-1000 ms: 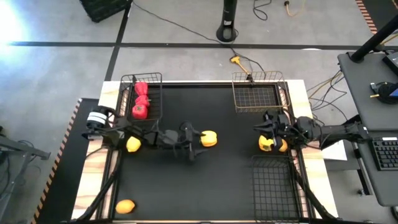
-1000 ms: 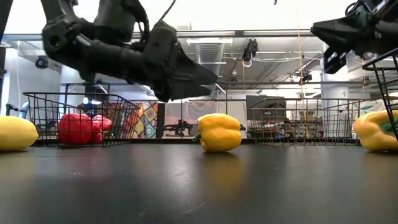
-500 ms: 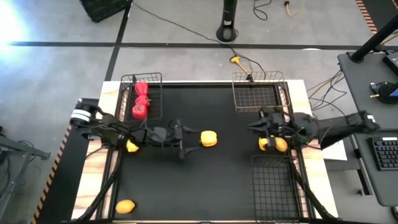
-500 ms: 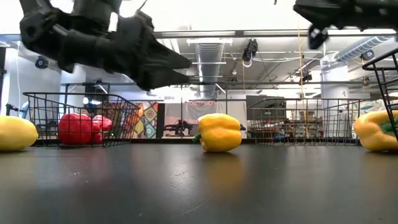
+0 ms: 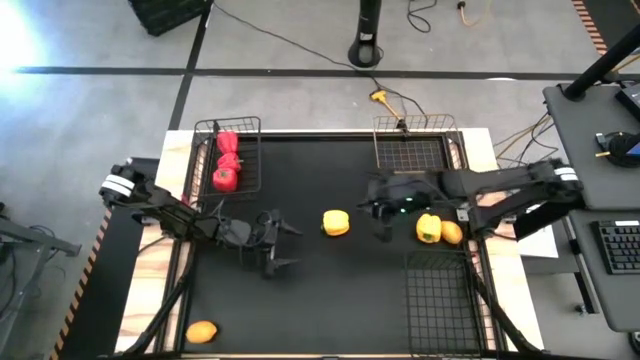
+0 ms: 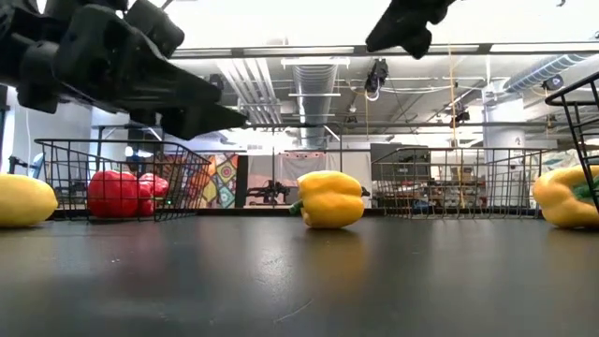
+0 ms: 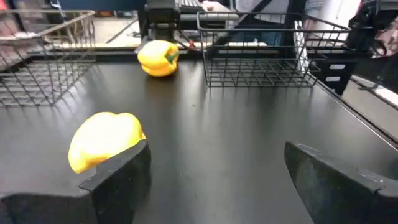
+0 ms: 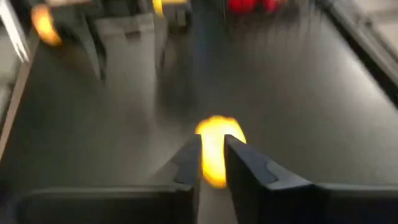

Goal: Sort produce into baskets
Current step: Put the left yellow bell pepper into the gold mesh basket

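Observation:
A yellow bell pepper (image 5: 335, 222) lies on its side mid-table; it also shows in the low view (image 6: 329, 198). My left gripper (image 5: 293, 247) is wide open and empty to its left, above the mat, and the pepper shows just past one finger in the left wrist view (image 7: 104, 140). My right gripper (image 5: 372, 213) hangs above the table just right of that pepper, its fingers almost together and empty; the pepper shows blurred beyond them (image 8: 214, 134). A second yellow pepper (image 5: 428, 228) and an orange fruit (image 5: 452, 234) lie on the mat at the right. Red peppers (image 5: 226, 160) lie in the far-left black basket (image 5: 248, 128).
The tan basket (image 5: 412, 150) stands at the far right and a second black basket (image 5: 440, 300) at the near right. One orange fruit (image 5: 202, 331) lies at the near left. A yellow fruit (image 6: 23, 199) lies left of the red peppers, under my left arm.
My left gripper has drawn back from the middle yellow pepper toward the table's left and near edges, staying open. My right gripper has risen and gone toward the table's left, from over the right-hand pepper and fruit to beside the middle pepper. No produce has moved.

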